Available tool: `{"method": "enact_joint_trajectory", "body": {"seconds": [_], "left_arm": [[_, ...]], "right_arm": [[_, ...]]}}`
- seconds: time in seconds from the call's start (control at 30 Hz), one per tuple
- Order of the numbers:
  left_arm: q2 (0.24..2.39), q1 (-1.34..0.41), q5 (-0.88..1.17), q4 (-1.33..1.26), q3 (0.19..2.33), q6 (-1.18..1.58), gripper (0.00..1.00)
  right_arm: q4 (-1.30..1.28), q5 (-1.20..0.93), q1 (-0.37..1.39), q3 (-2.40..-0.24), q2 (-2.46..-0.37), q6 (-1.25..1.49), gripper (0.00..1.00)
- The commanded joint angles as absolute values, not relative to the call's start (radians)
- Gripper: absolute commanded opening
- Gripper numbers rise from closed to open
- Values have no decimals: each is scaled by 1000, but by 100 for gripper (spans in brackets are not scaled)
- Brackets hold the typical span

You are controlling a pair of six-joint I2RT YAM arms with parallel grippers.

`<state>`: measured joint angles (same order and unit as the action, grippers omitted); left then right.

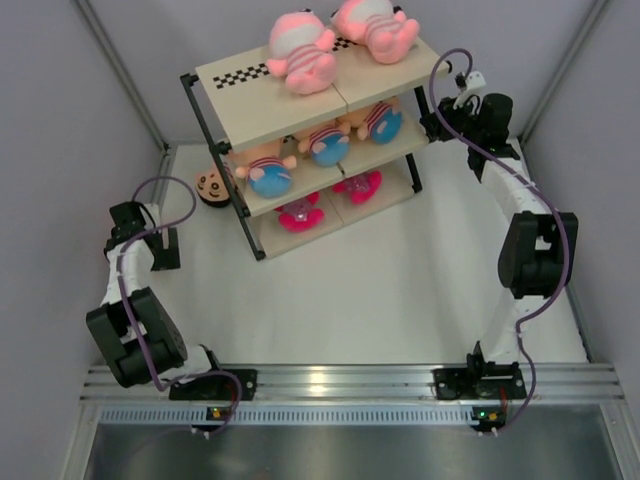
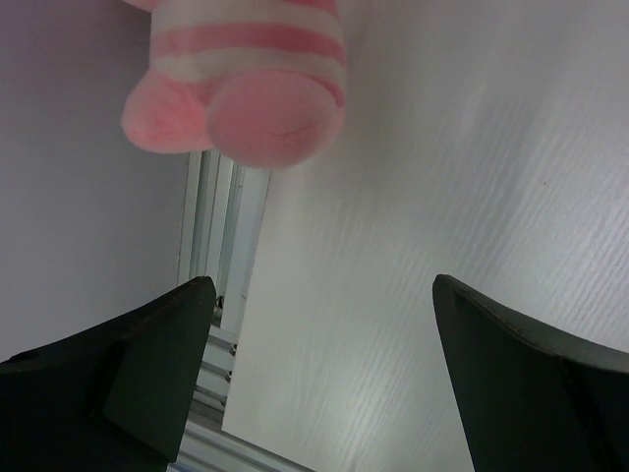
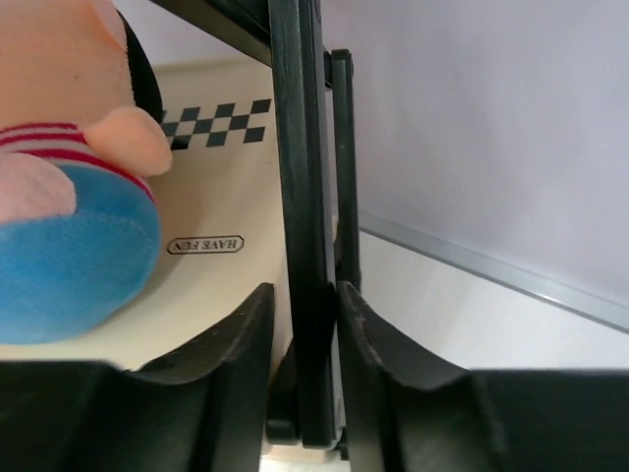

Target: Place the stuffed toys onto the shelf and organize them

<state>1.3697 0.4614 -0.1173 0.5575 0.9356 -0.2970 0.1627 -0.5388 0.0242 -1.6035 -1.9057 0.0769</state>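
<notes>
**Status: right end effector on shelf post, left one released**

Shelf [image 1: 400, 72] sits angled at the far side of the desk [image 1: 380, 290]. Checkered strip [image 1: 245, 74] runs along the top board.

- Top board: two pink striped plush toys, [image 1: 300, 52] and [image 1: 376, 24], touching each other.
- Middle board: three boy dolls in a row, [image 1: 268, 172], [image 1: 326, 145], [image 1: 378, 120], blue bottoms facing out.
- Bottom board: two hot-pink plush items, [image 1: 300, 212] and [image 1: 358, 186]. Can't tell their type.
- One more doll head [image 1: 212, 186] is on the desk, just beside the shelf's left leg.

Right end effector [image 3: 307, 295] is at the shelf's right end. Its fingers [image 3: 241, 344] are clenched on a black post [image 3: 300, 177], one on each side, pressed against it. A boy doll [image 3: 69, 246] lies on the board just left of that post, near a "HAVE FUN" label [image 3: 204, 245].

Left end effector [image 2: 324, 295] is released, fingers [image 2: 147, 364] spread wide, grasping nothing. A third pink striped plush [image 2: 236, 88] lies ahead of it on the desk, well clear of both fingers. Can't find that one in the top view.
</notes>
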Motion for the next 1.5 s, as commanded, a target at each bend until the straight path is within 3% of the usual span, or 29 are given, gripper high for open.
{"method": "enact_joint_trajectory", "body": {"seconds": [0.0,0.33,0.7,0.87,0.97,1.07,1.13,1.17,1.2,1.23,1.27,1.33,1.47], "left_arm": [[1402,482,-126,457,962,-268,98],[1528,486,-179,388,1025,-281,98],[1566,511,-203,351,1051,-299,97],[1542,522,-173,351,1048,-319,98],[1569,526,-161,351,1054,-331,98],[1609,541,-132,342,1055,-316,95],[1634,561,-103,344,1058,-310,87],[1640,564,-89,344,1058,-311,69],[1637,569,-77,344,1055,-313,59],[1632,569,-45,344,1045,-319,49],[1615,569,-31,345,1039,-319,28],[1586,569,-5,347,1016,-325,0],[1432,571,139,435,983,-324,0]], "right_arm": [[222,-612,32,-1588,-1902,49,28],[256,-718,26,-1451,-1822,9,10],[219,-724,12,-1341,-1706,-58,6],[232,-732,11,-1285,-1660,-69,7],[212,-735,11,-1295,-1655,-71,14],[206,-721,9,-1290,-1634,-69,28],[206,-712,11,-1279,-1623,-72,41],[203,-710,-14,-1278,-1611,-74,46],[198,-709,-24,-1276,-1603,-72,55],[190,-707,-26,-1275,-1598,-72,58],[181,-704,-29,-1270,-1580,-72,60],[183,-692,-32,-1250,-1559,-60,64],[196,-582,-35,-1198,-1438,24,69]]}}
